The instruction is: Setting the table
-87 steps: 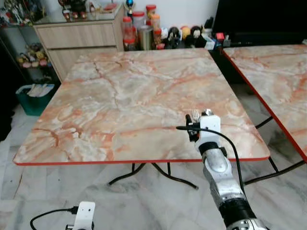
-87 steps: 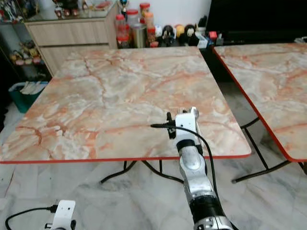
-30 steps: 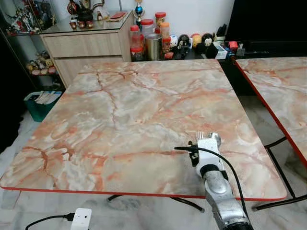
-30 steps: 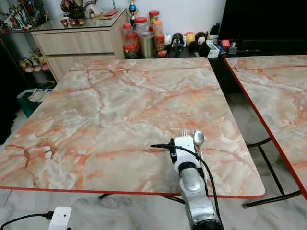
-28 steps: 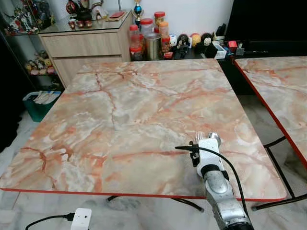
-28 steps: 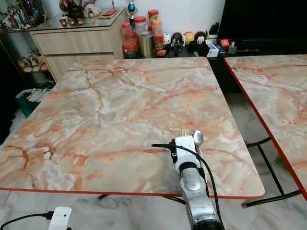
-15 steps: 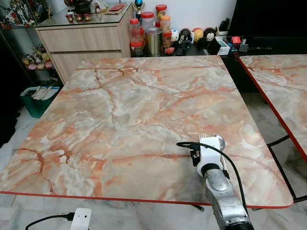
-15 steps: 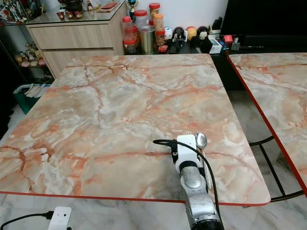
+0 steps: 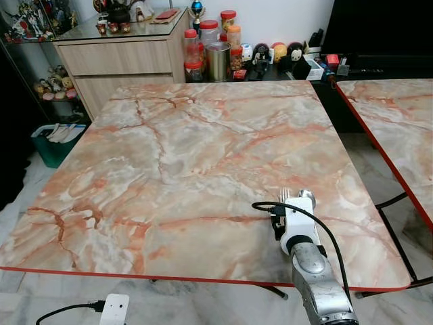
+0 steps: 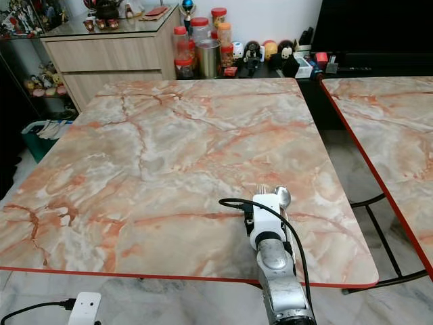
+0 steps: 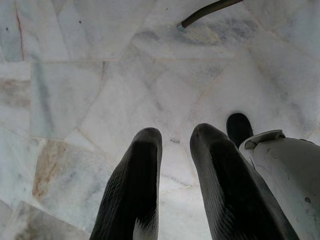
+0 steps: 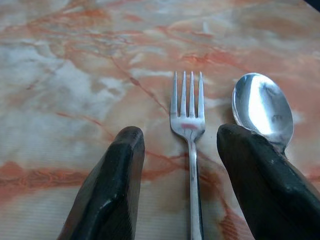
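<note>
The marble-patterned bench [image 9: 176, 156] carries 2 pieces of cutlery near its front right corner, under the right gripper [image 12: 182, 150], whose jaws stand apart. Between its fingers lies the fork [image 12: 189, 117], tines pointing away, with the spoon [image 12: 262, 107] just beside it (partly behind a finger). The left gripper [image 11: 175, 165] hangs over the floor [image 11: 75, 75], jaws slightly apart.

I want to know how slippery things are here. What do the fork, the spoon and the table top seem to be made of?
The fork and spoon look like polished metal, probably steel: the spoon bowl mirrors the light. The table looks like marble, orange-veined, but its thin red edge suggests a printed laminate with a dull sheen.
</note>
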### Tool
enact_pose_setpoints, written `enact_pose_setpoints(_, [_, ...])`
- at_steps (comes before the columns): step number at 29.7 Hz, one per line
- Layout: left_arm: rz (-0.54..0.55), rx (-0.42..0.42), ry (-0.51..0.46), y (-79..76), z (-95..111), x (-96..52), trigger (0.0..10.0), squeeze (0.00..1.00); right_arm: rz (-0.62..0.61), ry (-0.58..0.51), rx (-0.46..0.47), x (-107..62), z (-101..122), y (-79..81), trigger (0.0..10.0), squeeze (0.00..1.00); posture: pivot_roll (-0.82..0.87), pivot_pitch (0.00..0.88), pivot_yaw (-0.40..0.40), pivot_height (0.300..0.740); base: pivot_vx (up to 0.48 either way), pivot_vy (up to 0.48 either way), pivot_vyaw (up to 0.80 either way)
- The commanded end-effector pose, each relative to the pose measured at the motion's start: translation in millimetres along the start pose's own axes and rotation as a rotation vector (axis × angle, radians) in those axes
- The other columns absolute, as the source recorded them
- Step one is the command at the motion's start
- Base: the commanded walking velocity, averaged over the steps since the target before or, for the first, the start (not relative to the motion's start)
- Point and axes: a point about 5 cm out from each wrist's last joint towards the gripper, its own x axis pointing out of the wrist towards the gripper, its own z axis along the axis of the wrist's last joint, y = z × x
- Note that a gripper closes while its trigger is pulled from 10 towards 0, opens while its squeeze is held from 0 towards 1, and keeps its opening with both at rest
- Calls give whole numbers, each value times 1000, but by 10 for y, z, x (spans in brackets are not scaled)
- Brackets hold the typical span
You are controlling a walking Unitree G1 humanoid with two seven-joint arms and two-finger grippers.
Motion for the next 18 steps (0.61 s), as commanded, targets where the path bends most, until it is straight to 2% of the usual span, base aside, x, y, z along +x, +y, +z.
enact_pose_setpoints(1, [-3, 5, 11, 9, -11, 0, 10000, 0, 7, 6, 0, -16, 10, 17, 10000, 0, -54, 0, 50, 740, 0, 0, 0])
enact_pose_setpoints(5, [-4, 5, 12, 7, -14, 0, 10000, 0, 5, 20, 15, -16, -12, 10, 10000, 0, -53, 0, 50, 740, 0, 0, 0])
enact_pose_setpoints(10, [-2, 7, 13, 10, -21, -2, 10000, 0, 35, 82, 93, 1, -106, 43, 10000, 0, -52, 0, 50, 740, 0, 0, 0])
enact_pose_setpoints(17, [-4, 10, 15, 10, -26, -3, 10000, 0, 35, 110, 98, -3, -156, 41, 10000, 0, -52, 0, 52, 740, 0, 0, 0])
enact_pose_setpoints(18, [-5, 12, 15, 10, -26, -3, 10000, 0, 37, 115, 105, -3, -173, 43, 0, 0, -55, 0, 56, 740, 0, 0, 0])
